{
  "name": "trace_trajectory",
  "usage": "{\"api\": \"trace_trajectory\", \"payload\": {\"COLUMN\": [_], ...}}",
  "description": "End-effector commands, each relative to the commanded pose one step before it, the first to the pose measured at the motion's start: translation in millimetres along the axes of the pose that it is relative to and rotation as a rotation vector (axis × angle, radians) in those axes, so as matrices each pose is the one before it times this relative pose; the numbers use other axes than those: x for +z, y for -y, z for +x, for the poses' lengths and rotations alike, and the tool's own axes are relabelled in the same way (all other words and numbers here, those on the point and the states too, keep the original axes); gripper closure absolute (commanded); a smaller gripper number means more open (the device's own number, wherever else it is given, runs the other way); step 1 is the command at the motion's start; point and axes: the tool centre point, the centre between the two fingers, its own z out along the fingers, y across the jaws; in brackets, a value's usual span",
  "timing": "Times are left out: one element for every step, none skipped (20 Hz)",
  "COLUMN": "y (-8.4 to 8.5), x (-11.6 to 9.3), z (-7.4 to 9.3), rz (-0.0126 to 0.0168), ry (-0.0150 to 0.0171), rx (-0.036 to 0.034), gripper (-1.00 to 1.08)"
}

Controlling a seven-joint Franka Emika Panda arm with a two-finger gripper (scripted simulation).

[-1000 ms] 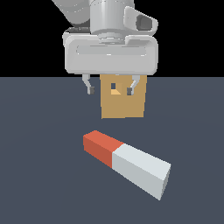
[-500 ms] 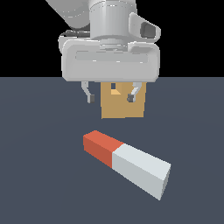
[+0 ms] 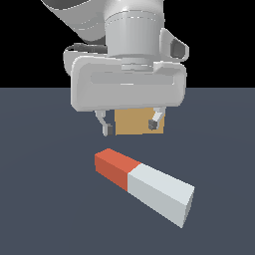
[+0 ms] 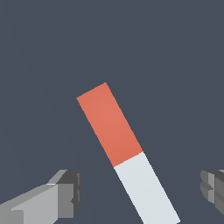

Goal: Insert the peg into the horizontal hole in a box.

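Hovering over the peg (image 3: 144,187) with gripper (image 3: 130,125) jaws spread wide, grasping nothing, box (image 3: 134,122) sitting behind.

Exterior view sits low and close, facing the long red-orange-and-white square bar (image 3: 144,186) with the white arm's gripper (image 3: 130,125) looming above it. Wrist view looks straight down between the fingers (image 4: 65,192), sharing that same bar (image 4: 127,153).

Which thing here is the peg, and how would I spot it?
Start at the big grey robot hand hanging over the dark floor. On the floor in front of it lies the peg, a long square bar. Unlike the plain tan box behind, it is red-orange and white.
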Motion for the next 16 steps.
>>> {"api": "trace_trajectory", "payload": {"y": [-0.78, -0.31, -0.32, -0.34, -0.34, -0.36, -0.38, -0.39, -0.41, -0.42, -0.41, -0.40, -0.38, -0.38, -0.38, -0.40], "x": [6.23, 2.49, 2.50, 2.51, 2.53, 2.54, 2.56, 2.57, 2.58, 2.50, 2.38, 2.26, 2.14, 2.02, 1.89, 1.76], "z": [-7.65, -3.08, -3.10, -3.12, -3.15, -3.17, -3.19, -3.21, -3.23, -3.13, -2.98, -2.83, -2.68, -2.54, -2.40, -2.23], "rz": [-0.00191, -0.00068, -0.00069, -0.00069, -0.00069, -0.00069, -0.00070, -0.00069, -0.00069, -0.00066, -0.00062, -0.00059, -0.00055, -0.00051, -0.00046, -0.00042], "ry": [0.00001, 0.00000, 0.00001, 0.00001, 0.00001, 0.00002, 0.00002, 0.00003, 0.00003, 0.00004, 0.00004, 0.00004, 0.00004, 0.00004, 0.00004, 0.00004], "rx": [-0.05917, -0.02332, -0.02345, -0.02359, -0.02372, -0.02387, -0.02403, -0.02419, -0.02429, -0.02355, -0.02244, -0.02131, -0.02017, -0.01907, -0.01793, -0.01681], "gripper": [-0.92, -0.92, -0.92, -0.92, -0.92, -0.92, -0.92, -0.92, -0.92, -0.92, -0.92, -0.92, -0.92, -0.92, -0.92, -0.92]}}
